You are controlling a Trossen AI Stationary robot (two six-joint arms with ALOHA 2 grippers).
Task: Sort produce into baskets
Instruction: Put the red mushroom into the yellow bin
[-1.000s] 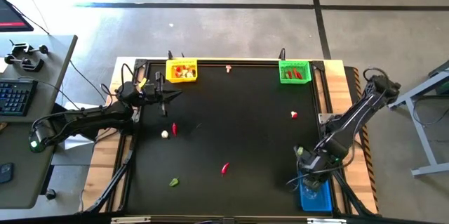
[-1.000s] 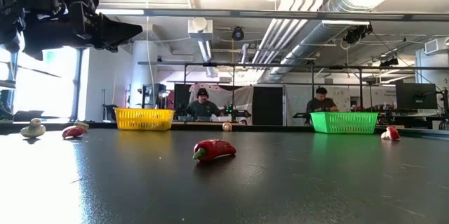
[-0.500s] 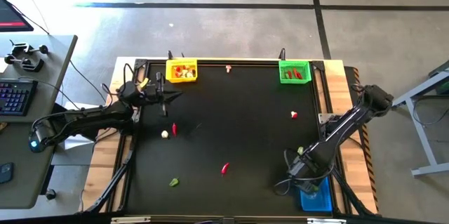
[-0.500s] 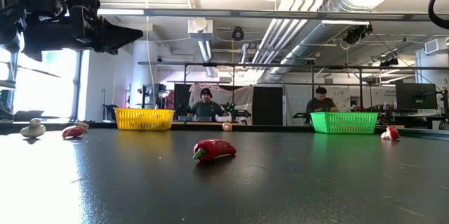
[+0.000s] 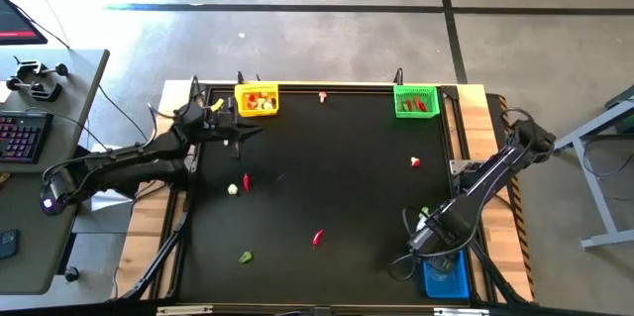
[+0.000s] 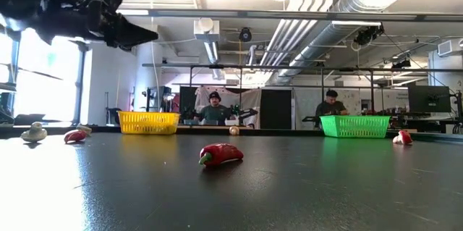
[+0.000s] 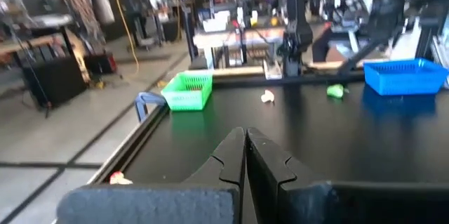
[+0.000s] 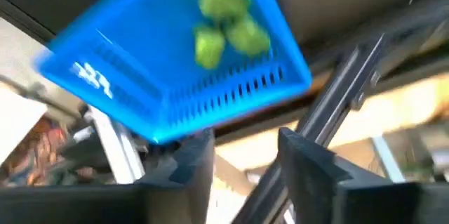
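My right gripper (image 5: 424, 240), fingers parted and empty, hangs at the frame's lower right over the blue basket (image 8: 175, 83) holding green chunks (image 8: 224, 20). My left gripper (image 5: 241, 134), pinched shut, hovers upper left near the yellow basket (image 5: 257, 99).

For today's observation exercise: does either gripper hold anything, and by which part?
Nothing is held. The right gripper is open above the blue basket; the left gripper is shut on nothing.

Overhead, table-level, two perhaps forward-facing wrist views
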